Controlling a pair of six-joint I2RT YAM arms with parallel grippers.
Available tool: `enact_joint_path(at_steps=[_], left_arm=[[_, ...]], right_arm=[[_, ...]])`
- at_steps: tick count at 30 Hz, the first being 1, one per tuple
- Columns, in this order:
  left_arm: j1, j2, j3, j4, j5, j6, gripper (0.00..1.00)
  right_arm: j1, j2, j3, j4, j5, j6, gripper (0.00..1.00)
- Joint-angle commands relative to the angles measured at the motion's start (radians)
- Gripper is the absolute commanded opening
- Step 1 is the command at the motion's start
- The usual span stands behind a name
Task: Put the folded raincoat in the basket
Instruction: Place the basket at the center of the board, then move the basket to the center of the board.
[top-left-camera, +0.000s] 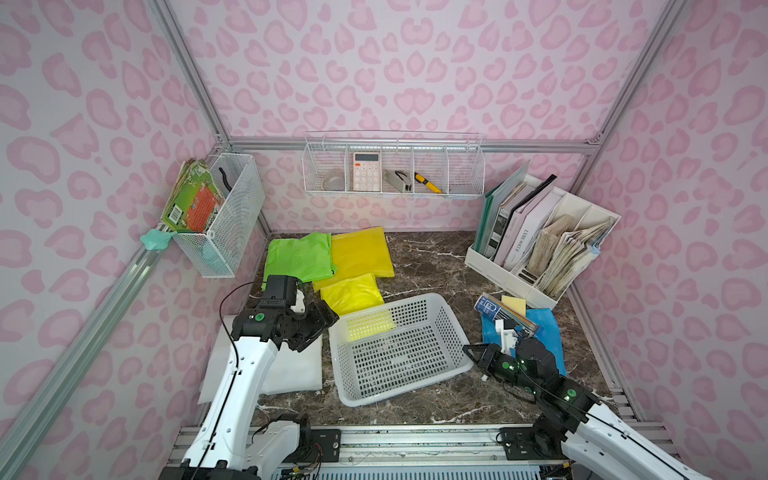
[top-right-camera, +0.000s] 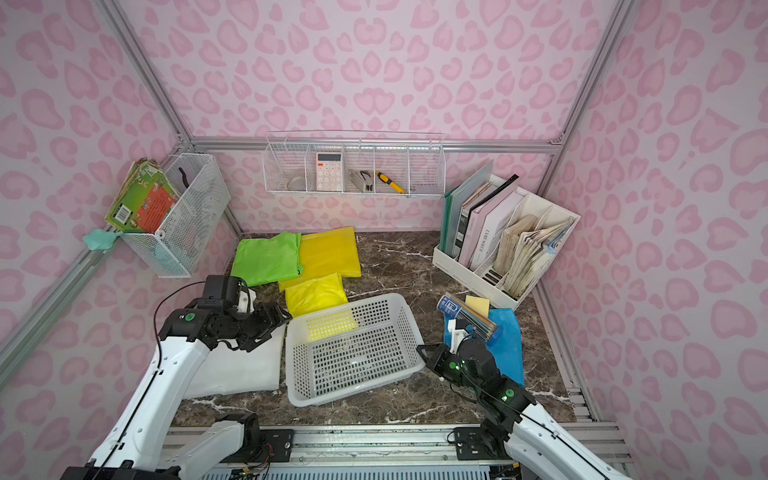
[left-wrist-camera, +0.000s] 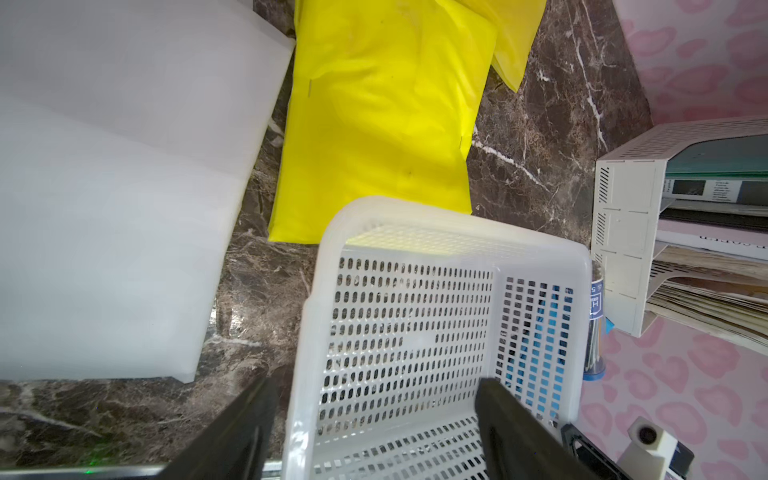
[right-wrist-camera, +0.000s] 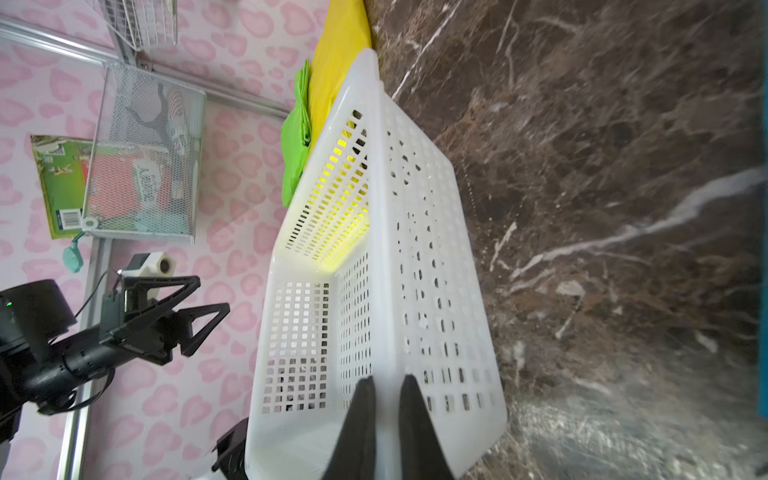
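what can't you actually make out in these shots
- Small folded yellow raincoat: near edge behind the white perforated plastic basket's far wall, in both top views.
- Folded white plastic sheet: partly under the left arm, in both top views.
- Blue plastic sheet: partly under the right arm, in both top views.
- Pale roundish item in the long white wire rack: too small to identify.

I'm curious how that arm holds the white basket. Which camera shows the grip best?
The right wrist view: the right gripper pinches the basket rim up close. Both top views show it small, from above; the left wrist view barely catches it.
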Motion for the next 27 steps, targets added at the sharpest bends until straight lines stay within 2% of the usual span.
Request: enact_joint_path(at_steps=[1,2,4,7,10,13,18,21,23,27], left_arm=[[0.001,0.014,0.006,-0.016,-0.012,0.009,0.81],[0.001,0.021,0.005,-0.015,-0.01,0.011,0.81],[0.001,0.029,0.009,-0.007,-0.005,0.016,0.81],[0.0,0.059,0.039,-0.006,-0.004,0.038,0.82],[0.001,0.106,0.073,-0.012,-0.014,0.059,0.82],[0.002,0.141,0.09,-0.019,-0.019,0.062,0.82],[0.002,0.155,0.056,-0.052,-0.096,0.02,0.81],[0.004,0.155,0.001,-0.064,-0.162,-0.03,0.78],[0.002,0.167,-0.039,-0.051,-0.166,-0.052,0.75],[0.002,0.231,-0.087,-0.034,-0.221,-0.087,0.69]], right_arm=[[0.02,-0.004,-0.017,0.037,0.164,0.032,0.19],[0.02,-0.004,-0.021,0.049,0.13,0.012,0.33],[0.02,-0.002,-0.009,0.044,0.058,-0.059,0.51],[0.017,-0.014,0.075,-0.107,0.003,-0.245,0.65],[0.005,-0.04,0.143,-0.279,0.033,-0.387,0.76],[-0.031,-0.064,0.199,-0.38,0.052,-0.484,0.78],[-0.108,-0.027,0.276,-0.345,0.006,-0.521,0.78],[-0.11,0.079,0.317,-0.228,-0.092,-0.499,0.72],[-0.101,0.18,0.36,-0.143,-0.167,-0.468,0.7],[-0.03,0.37,0.498,-0.088,-0.132,-0.464,0.68]])
